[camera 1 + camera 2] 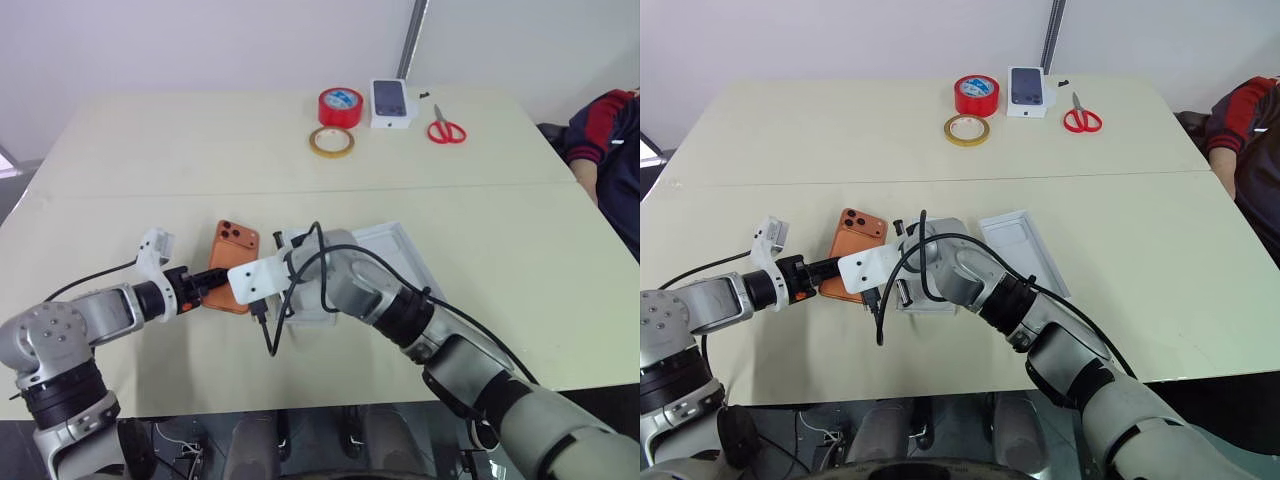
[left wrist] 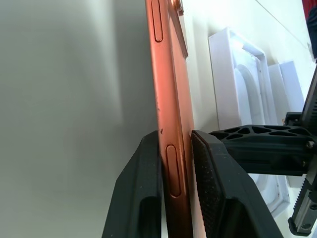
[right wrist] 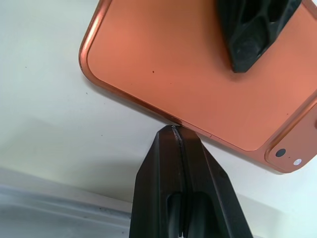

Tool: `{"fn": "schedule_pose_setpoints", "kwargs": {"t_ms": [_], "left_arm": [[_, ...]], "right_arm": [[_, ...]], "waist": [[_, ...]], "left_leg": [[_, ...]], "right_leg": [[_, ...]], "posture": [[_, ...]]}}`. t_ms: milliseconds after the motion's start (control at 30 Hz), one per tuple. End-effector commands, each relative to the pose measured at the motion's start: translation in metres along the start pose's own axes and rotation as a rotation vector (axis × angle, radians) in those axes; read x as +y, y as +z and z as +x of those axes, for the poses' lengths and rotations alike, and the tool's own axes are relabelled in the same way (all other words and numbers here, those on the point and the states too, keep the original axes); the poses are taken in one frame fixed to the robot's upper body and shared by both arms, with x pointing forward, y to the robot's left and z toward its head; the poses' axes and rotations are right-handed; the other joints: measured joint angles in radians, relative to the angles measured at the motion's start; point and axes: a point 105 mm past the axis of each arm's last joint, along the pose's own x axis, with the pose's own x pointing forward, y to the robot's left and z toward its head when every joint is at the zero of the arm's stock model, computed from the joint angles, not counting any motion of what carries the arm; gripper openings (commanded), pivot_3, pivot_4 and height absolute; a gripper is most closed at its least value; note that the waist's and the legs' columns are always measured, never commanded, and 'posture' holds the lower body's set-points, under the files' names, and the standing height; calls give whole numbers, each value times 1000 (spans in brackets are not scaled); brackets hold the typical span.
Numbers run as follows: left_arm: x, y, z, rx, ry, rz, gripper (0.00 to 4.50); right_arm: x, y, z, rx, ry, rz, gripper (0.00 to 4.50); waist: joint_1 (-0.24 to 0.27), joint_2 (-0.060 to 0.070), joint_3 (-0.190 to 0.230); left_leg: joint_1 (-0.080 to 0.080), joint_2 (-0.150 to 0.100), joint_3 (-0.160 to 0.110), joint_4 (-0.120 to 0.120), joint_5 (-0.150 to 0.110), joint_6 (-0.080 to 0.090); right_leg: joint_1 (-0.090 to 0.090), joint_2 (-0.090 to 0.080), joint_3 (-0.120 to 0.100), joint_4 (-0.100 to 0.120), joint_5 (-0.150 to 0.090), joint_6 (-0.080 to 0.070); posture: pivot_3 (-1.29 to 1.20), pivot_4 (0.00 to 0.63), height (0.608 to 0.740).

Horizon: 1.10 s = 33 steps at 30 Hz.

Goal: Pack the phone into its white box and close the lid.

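Not packed yet. Phone (image 1: 234, 264) is outside the white box (image 1: 930, 262), camera end pointing to 12 o'clock on the table (image 1: 180, 160). The box is open, just beside the phone at its 3 o'clock and largely behind the right forearm. The lid (image 1: 1025, 250) lies off the box at its 3 o'clock, moulded face up.

Left gripper (image 2: 176, 163) is clamped on the phone's left long edge, one finger on each face; the left wrist view shows the phone edge-on between the pads. So the pick-up looks made, or just being made.

Right gripper (image 3: 177, 136) is closed on nothing, fingertips pressed together, their tip against the phone's long edge as if steadying it.

Left to do, by my reading: carry the phone to 3 o'clock, lay it in the box, then fit the lid.
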Motion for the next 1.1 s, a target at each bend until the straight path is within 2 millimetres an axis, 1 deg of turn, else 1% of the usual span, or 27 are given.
{"fn": "schedule_pose_setpoints", "kwargs": {"t_ms": [33, 167, 233, 300, 333, 400, 467, 533, 600, 667, 733, 767, 900, 1000, 1100], "left_arm": [[2, 2, -3, -17, -2, -22, 904], [1, 0, -2, -19, -9, -37, 904], [0, 0, -2, -28, -16, -43, 904], [-2, 2, -3, -51, -34, -57, 416], [-3, 3, -4, -71, -47, -71, 114], [-7, 7, -5, -109, -80, -94, 48], [-14, 11, -6, -142, -114, -90, 48], [-25, 16, -4, -174, -162, -86, 48], [-36, 21, -1, -210, -204, -88, 48], [-50, 24, 4, -243, -263, -97, 48], [-64, 24, 13, -267, -322, -129, 48], [-69, 22, 17, -265, -339, -144, 48], [-86, 4, 35, -200, -342, -158, 48], [-94, -13, 47, -134, -347, -187, 48], [-97, -27, 53, -77, -335, -193, 48]], "right_arm": [[4, 11, 2, -33, 11, -22, 0], [-12, 12, -10, -48, -44, 10, 0], [-21, 14, -21, -78, -76, 50, 0], [-29, 19, -38, -140, -111, 96, 0], [-33, 21, -51, -192, -141, 139, 0], [-38, 23, -76, -300, -188, 233, 0], [-39, 22, -96, -401, -241, 294, 0], [-34, 11, -116, -461, -263, 342, 0], [-22, 2, -133, -508, -223, 392, 0], [-10, -8, -147, -545, -189, 465, 0], [-4, -22, -157, -550, -194, 567, 0], [-2, -28, -160, -545, -199, 599, 0], [9, -46, -169, -505, -216, 673, 0], [22, -58, -171, -467, -214, 728, 0], [29, -66, -171, -442, -216, 763, 0]], "waist": [[0, 0, 0], [1, 0, 0], [2, 0, 0], [3, -1, 1], [4, -1, 1], [4, -1, 1], [7, -1, 1], [13, -1, 1], [25, -1, 1], [33, -2, 2], [36, -2, 2], [36, -3, 2], [32, -3, 3], [34, -3, 3], [33, -3, 3]], "left_leg": [[0, 0, 0, 0, 0, 0], [0, 0, 0, -1, 0, 0], [0, 0, 0, -1, 0, 0], [-1, 0, 0, -1, 0, 0], [-1, -1, 0, -1, 0, 0], [-1, -1, 0, -1, 0, 0], [-1, -1, 0, -1, 0, 0], [-1, -1, -1, -2, 0, 0], [-2, -1, 0, -3, 0, 0], [-2, -1, 0, -5, 0, 0], [-2, -2, 0, -5, 0, 1], [-2, -2, 0, -5, 0, 2], [-2, -2, 0, -5, 0, 5], [-1, -1, 0, -6, 1, 6], [-1, -1, -1, -5, 1, 6]], "right_leg": [[0, 0, 0, 0, 0, 0], [0, 0, 0, 0, 0, 0], [0, 0, 0, 0, 0, 0], [0, 0, 0, -1, 0, 0], [-1, -1, 0, -1, 0, 0], [0, -1, 0, -1, 0, 0], [0, -1, 0, -2, 0, 0], [0, -1, -1, -3, 0, 0], [1, -1, -2, -7, 0, 0], [2, -1, -3, -12, 0, -1], [4, -1, -3, -14, 0, -1], [5, -1, -3, -15, 0, -1], [5, -1, -3, -16, 0, 0], [5, 1, -3, -15, 0, 0], [6, 2, -3, -15, 0, 0]], "posture": [[0, 150, 740], [0, 150, 740], [0, 150, 740], [0, 150, 740], [0, 150, 740], [0, 150, 740], [0, 150, 740], [0, 150, 740], [0, 150, 740], [0, 150, 740], [0, 150, 740], [0, 150, 740], [0, 150, 740], [0, 150, 740], [0, 150, 740]]}}
